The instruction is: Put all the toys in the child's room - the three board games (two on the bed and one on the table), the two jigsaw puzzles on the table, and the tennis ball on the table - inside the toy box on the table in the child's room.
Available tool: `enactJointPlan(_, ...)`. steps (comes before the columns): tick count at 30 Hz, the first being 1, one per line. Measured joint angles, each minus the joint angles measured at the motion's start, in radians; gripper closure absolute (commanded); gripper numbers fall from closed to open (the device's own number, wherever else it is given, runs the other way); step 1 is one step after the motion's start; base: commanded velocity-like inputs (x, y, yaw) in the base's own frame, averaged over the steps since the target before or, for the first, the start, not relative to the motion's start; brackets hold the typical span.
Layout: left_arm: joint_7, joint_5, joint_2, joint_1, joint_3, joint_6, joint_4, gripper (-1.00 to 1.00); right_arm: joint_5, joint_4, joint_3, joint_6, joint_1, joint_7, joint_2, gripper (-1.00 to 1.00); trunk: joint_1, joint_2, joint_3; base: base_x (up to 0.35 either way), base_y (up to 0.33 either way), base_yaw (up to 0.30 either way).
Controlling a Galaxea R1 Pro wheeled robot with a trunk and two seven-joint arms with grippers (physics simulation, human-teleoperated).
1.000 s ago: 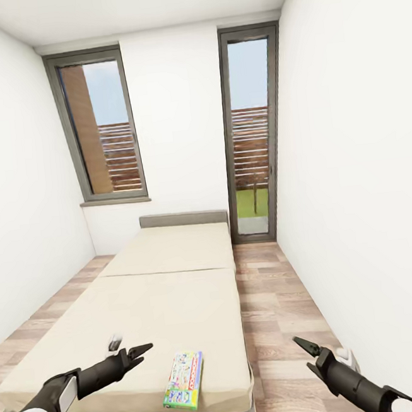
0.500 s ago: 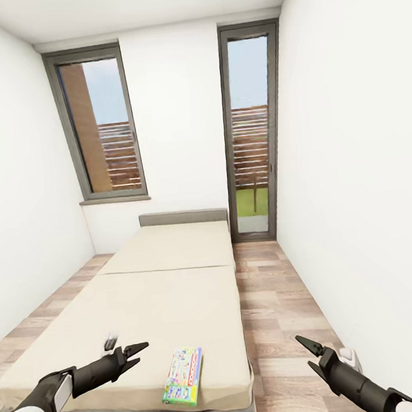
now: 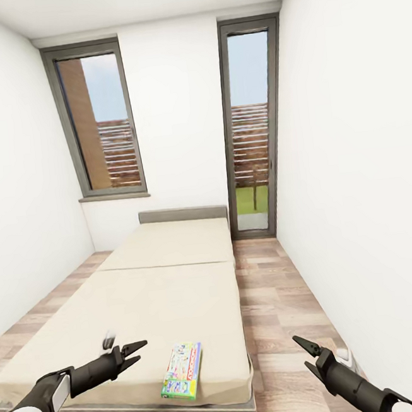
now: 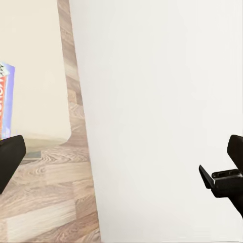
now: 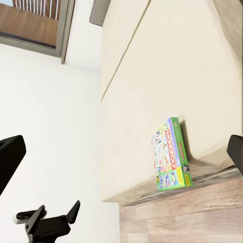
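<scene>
Beige bed (image 3: 170, 286) edge carries game (image 3: 183, 371); both end effectors, left (image 3: 134, 352) and right (image 3: 305, 351), released, empty; a clumsy nudge could slide it onto floor (image 3: 273, 300)

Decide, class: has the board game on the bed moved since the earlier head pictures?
No. The board game keeps its place near the foot corner of the bed; both shift together in the head view, so the camera moved, not the box.

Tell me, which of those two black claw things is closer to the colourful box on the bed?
The left gripper. It hangs over the bed's near end, just beside the board game, jaws open. The right gripper is out over the wood floor, past the bed's edge.
</scene>
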Motion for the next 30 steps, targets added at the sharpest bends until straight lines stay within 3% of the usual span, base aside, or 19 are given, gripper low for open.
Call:
enactJointPlan(13, -0.025, 0.000, 0.002, 0.000, 0.000, -0.001, 0.000, -1.00, 0.001, 0.000, -0.003, -0.002, 0.000, 0.001, 0.000, -1.00, 0.050, -0.091, -0.055, 0.000, 0.000, 0.000)
enactJointPlan(20, -0.028, 0.000, 0.021, 0.000, 0.001, -0.001, -0.001, -1.00, 0.000, 0.000, -0.002, -0.003, 0.000, 0.001, 0.000, -1.00, 0.077, -0.140, -0.076, 0.000, 0.000, -0.017)
enactJointPlan(30, -0.031, 0.001, 0.031, 0.000, 0.001, 0.001, 0.000, -1.00, 0.001, 0.000, -0.002, -0.004, 0.000, 0.001, 0.000, -1.00, 0.084, -0.154, -0.074, 0.000, 0.000, -0.125)
